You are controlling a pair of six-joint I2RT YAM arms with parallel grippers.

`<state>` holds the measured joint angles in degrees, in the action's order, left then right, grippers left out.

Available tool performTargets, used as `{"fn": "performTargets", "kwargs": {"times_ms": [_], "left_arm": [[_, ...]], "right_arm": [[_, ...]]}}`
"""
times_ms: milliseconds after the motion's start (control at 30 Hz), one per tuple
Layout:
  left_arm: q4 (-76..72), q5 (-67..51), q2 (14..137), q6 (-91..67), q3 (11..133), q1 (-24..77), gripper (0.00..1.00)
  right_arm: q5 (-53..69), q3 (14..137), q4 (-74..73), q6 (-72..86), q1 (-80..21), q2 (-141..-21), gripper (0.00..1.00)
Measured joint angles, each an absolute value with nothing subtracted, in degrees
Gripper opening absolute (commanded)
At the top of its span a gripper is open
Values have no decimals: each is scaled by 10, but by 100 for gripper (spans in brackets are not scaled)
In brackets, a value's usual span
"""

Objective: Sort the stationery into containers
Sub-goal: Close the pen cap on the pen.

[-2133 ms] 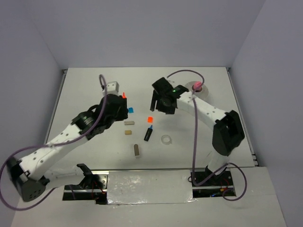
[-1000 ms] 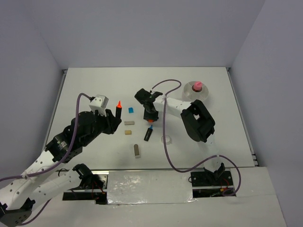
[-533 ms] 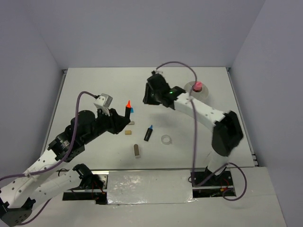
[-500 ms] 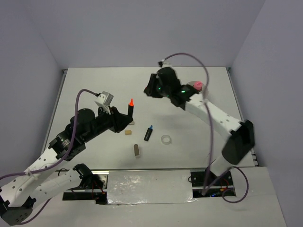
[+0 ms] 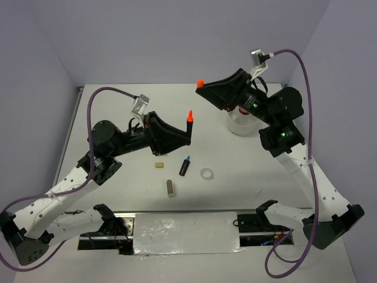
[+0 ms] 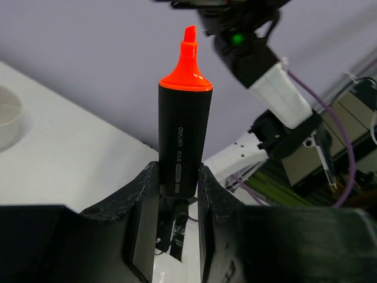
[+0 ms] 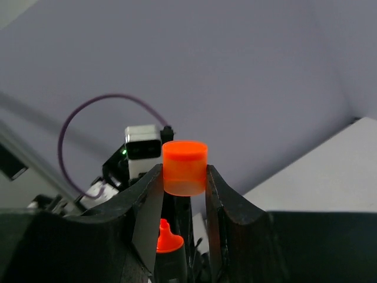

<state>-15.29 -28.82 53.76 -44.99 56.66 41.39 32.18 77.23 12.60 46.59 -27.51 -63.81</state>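
Jaws clamp marker point(image 6: 184, 141) and cap point(image 7: 184, 168); white dish point(image 5: 238, 127) holds pink tube point(image 5: 242, 110).

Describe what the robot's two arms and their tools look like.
The left arm and right arm share a build: white links, black joints. The left tool and right tool are matte black, each with two flat fingers. A purple cable loops from each arm to a pale camera box. A green light glows on the right arm.

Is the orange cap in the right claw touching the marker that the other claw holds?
Apart. The overhead view shows the orange cap held well above and to the right of the marker, with a plain open gap between the cap and the marker's tip.
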Motion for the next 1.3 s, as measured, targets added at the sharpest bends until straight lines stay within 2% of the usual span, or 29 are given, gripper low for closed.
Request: {"fn": "performTargets", "kwargs": {"times_ms": [200, 467, 1300], "left_arm": [[-215, -347, 567, -476, 573, 414, 0], [-248, -368, 572, -489, 573, 413, 0], [-240, -361, 590, -495, 573, 413, 0]], "right_arm": [[410, 728, 180, 519, -275, -650, 24], [464, 705, 208, 527, -279, -635, 25], [465, 698, 218, 527, -282, -608, 27]]}}
